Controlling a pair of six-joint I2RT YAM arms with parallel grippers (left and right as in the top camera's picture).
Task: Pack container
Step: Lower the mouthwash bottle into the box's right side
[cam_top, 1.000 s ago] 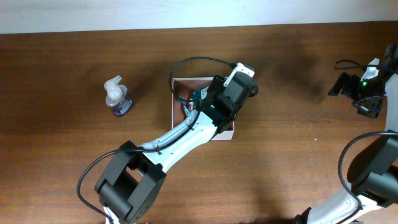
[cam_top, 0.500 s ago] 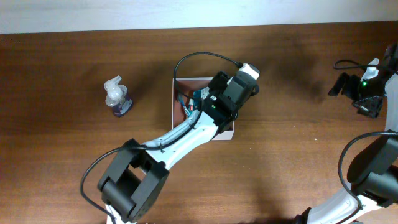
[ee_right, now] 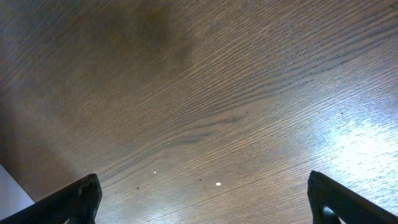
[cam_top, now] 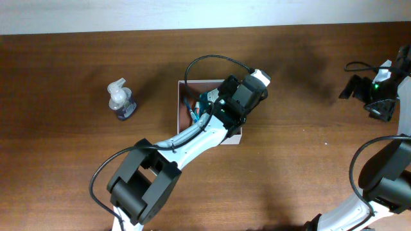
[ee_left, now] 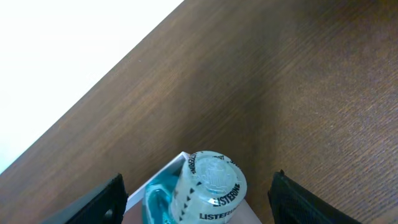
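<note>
The container (cam_top: pixel 182 84) is a shallow square box with white walls and a pinkish-brown inside, at the table's middle. A teal Listerine bottle (cam_top: pixel 206 99) with a clear-white cap (ee_left: pixel 214 182) lies in it. My left gripper (cam_top: pixel 241 96) hovers over the container's right half. In the left wrist view the left gripper (ee_left: pixel 198 190) is open, its fingers (ee_left: pixel 107 202) wide on both sides of the cap and apart from it. The container's white wall (ee_left: pixel 163 173) shows beside the bottle. My right gripper (cam_top: pixel 376 96) is at the far right, and in the right wrist view it (ee_right: pixel 203 186) is open over bare wood.
A small clear spray bottle with purple liquid (cam_top: pixel 121 101) stands on the table left of the container. A small red-and-white item (cam_top: pixel 192 114) lies in the container by its left wall. A white wall edges the table's far side.
My left gripper has drifted slightly to the right over the container. The right arm has not moved.
</note>
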